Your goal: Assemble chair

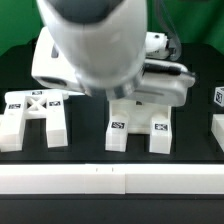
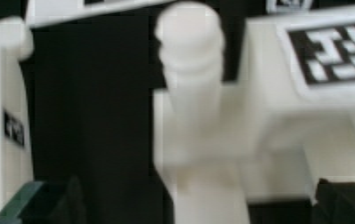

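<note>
The exterior view sits above the worktop (image 1: 90, 125), looking down at a slant, and faces the robot across it. It stands close. The blurred arm (image 1: 95, 45) fills the picture from 11 to 1 o'clock, and a white ledge (image 1: 110, 180) runs across at 6 o'clock. The cross-braced frame (image 1: 35, 112) lies at 9 o'clock, and the two-legged block (image 1: 138, 120) is just below the centre. The wrist view rides on the arm and looks down past the dark fingertips (image 2: 21, 205) of the claw (image 2: 183, 208). It is very near a white post (image 2: 188, 60) and a tag (image 2: 339, 50), both out of focus. Both views show white tagged parts on the black worktop; which part fills the wrist view cannot be told.
</note>
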`<state>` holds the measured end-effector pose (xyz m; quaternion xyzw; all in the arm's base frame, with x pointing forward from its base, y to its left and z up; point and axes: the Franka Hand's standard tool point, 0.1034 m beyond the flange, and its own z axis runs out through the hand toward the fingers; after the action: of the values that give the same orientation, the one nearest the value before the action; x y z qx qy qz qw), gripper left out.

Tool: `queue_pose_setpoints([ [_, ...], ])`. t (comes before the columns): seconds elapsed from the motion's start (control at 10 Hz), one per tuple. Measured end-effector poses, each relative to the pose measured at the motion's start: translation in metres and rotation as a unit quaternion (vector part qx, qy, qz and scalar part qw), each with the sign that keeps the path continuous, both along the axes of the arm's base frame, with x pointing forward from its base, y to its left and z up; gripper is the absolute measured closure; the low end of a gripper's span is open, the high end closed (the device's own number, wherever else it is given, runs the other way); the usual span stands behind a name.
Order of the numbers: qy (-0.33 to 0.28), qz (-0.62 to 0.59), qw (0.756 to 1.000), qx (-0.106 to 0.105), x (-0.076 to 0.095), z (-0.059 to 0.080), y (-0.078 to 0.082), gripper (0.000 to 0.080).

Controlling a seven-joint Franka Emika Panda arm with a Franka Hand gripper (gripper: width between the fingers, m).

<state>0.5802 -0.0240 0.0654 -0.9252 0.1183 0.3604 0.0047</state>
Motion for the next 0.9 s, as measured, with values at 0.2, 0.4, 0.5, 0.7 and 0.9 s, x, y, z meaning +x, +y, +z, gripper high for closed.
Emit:
queue_pose_setpoints([
  [0.2, -0.08, -0.004, 0.997, -0.01, 0.0, 0.006, 0.001, 0.0151],
  [0.4, -0.163, -0.002, 0.986, -0.022, 0.012, 0.005, 0.003, 0.0151],
  [0.5, -0.194, -0.001, 0.981, -0.026, 0.012, 0.005, 0.005, 0.0151],
  [0.7, -0.225, 0.042, 0.973, -0.006, 0.012, 0.005, -0.001, 0.0151],
  [0.9, -0.235, 0.097, 0.967, 0.029, 0.012, 0.008, -0.017, 0.0151],
])
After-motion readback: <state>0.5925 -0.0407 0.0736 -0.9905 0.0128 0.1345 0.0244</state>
